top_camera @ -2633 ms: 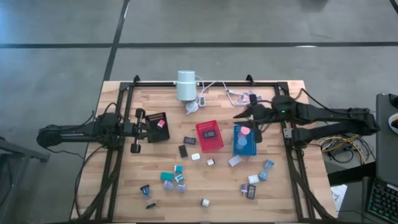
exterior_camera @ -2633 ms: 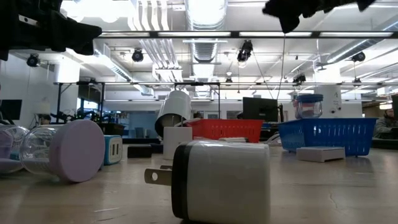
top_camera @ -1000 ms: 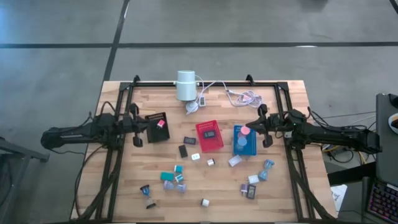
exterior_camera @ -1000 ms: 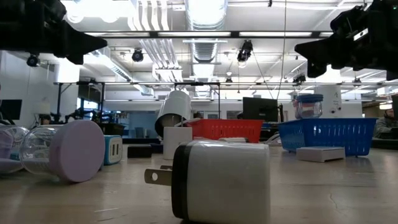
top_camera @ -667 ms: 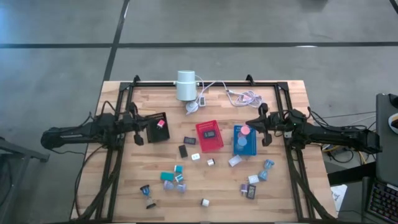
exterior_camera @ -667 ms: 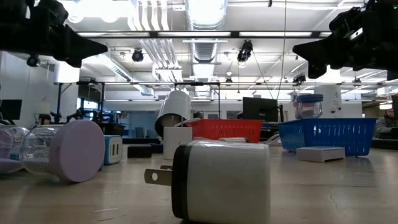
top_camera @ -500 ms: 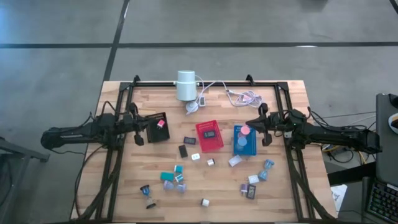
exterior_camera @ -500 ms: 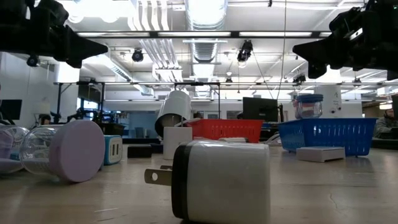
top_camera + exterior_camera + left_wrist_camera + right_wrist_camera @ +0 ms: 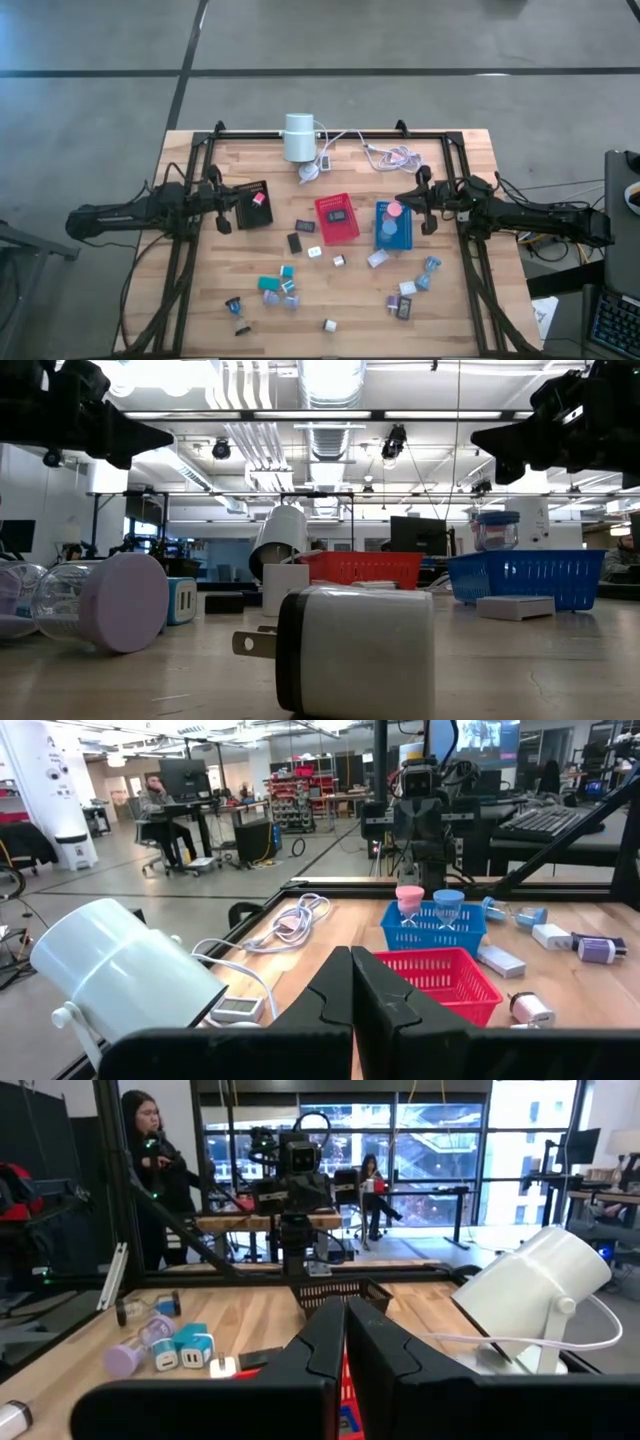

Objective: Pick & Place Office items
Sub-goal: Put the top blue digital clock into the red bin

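Note:
The office items lie scattered on the wooden table: teal blocks (image 9: 268, 283), black pieces (image 9: 295, 242), a white plug (image 9: 355, 650) and a clear jar with a lilac lid (image 9: 100, 600). A pink piece (image 9: 258, 199) lies in the black tray (image 9: 250, 190), a black piece (image 9: 339, 213) in the red tray (image 9: 337, 230), and pink-topped (image 9: 410, 900) and blue-topped (image 9: 449, 904) pieces in the blue tray (image 9: 392, 238). My left gripper (image 9: 236, 201) hangs shut and level at the black tray's left side. My right gripper (image 9: 402, 200) hangs shut above the blue tray's right edge. Both hold nothing.
A white cylinder (image 9: 298, 137) lies at the far edge with white cables (image 9: 395, 155) beside it. A black frame (image 9: 330, 132) runs round the table. More small items (image 9: 405, 300) lie near the front right. People show in the room beyond.

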You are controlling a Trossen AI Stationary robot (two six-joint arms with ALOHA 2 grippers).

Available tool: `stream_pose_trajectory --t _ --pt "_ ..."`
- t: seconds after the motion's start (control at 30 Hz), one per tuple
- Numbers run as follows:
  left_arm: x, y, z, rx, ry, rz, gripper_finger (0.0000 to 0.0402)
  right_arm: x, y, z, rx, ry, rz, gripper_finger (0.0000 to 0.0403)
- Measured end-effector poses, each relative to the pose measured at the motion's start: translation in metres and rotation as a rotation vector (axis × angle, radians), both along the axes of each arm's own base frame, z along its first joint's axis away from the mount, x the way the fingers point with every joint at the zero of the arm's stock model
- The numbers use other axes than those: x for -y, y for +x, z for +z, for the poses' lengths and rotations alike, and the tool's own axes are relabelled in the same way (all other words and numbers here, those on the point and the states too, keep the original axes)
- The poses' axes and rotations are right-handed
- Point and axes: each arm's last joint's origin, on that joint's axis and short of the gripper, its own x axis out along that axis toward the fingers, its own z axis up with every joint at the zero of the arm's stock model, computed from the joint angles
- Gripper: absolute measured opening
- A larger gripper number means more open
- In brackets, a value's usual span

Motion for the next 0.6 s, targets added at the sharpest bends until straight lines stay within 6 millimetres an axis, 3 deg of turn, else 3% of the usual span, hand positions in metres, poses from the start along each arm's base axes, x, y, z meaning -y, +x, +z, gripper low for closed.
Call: stream_pose_trajectory --t 0.6 --pt "0.0001 0.0000 0.0000 0.000 0.000 -0.004 0.0000 0.0001 0.0004 -0.0032 -0.031 0.047 0.004 0.0013"
